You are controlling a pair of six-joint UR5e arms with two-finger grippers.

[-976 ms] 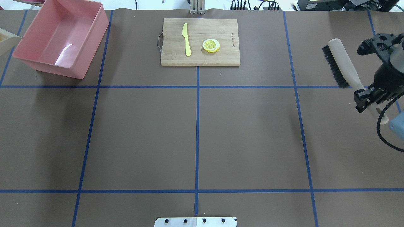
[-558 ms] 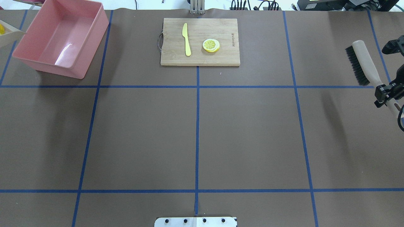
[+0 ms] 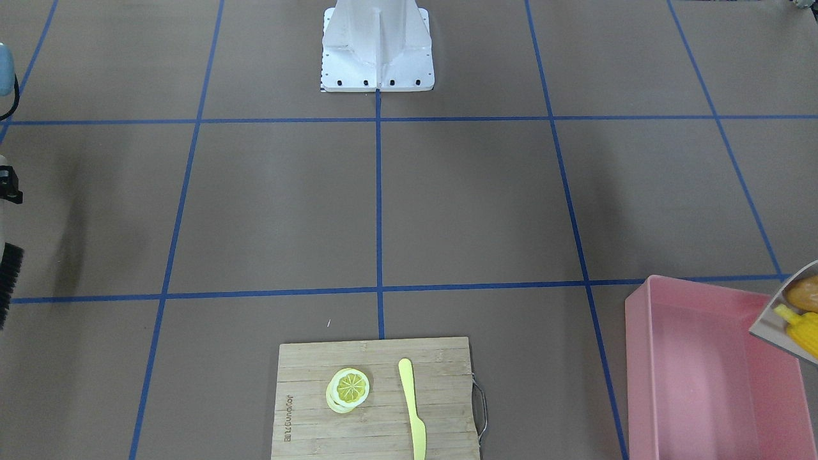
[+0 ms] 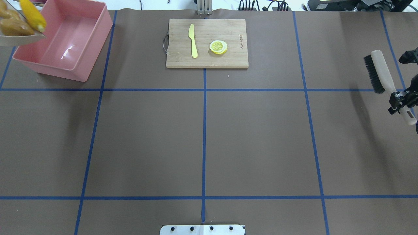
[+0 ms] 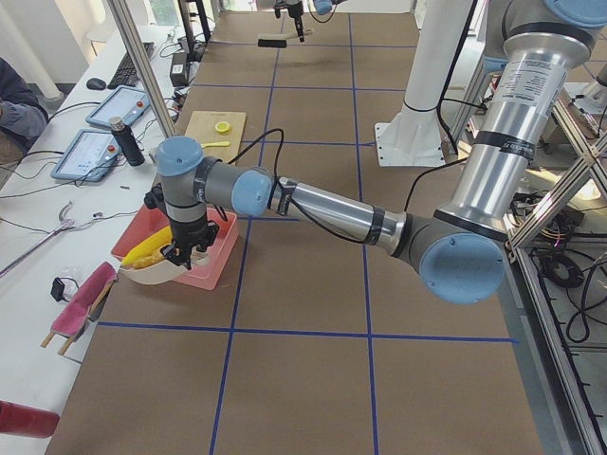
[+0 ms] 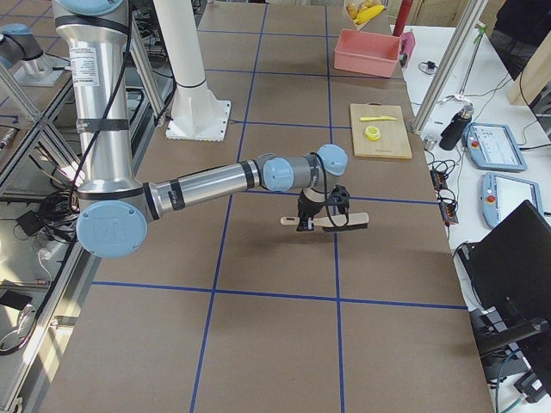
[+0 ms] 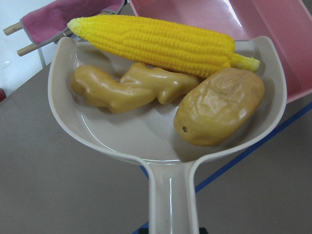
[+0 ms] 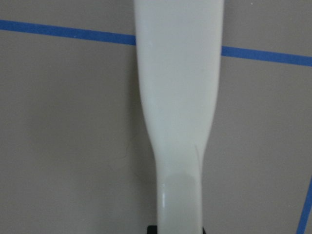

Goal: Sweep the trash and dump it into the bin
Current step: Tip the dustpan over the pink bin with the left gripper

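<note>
I cannot tell from these views how the left gripper's point(image 5: 180, 251) fingers stand. Only the side camera shows them, at the handle of the beige dustpan point(image 7: 122, 141), which hangs in the air. In the pan lie all three pieces of trash: a yellow corn cob point(image 7: 156, 44) across the open mouth, a tan ginger root point(image 7: 122, 87) behind it, and a golden-brown potato-like lump point(image 7: 219, 112) beside that. The mouth faces the pink bin point(image 4: 58, 70), which stands at the table's far left. The pan overlaps the bin's left rim, not its middle.

Well apart at the right, the right gripper point(image 4: 401, 101) is clamped on the handle of a brush point(image 4: 380, 70), held above the table.

My worry is that the pan's lip looks barely past the rim. Tipping from here could send the round cob or the lump rolling sideways and down outside the bin. Lowering the pan could knock the bin's wall.
</note>
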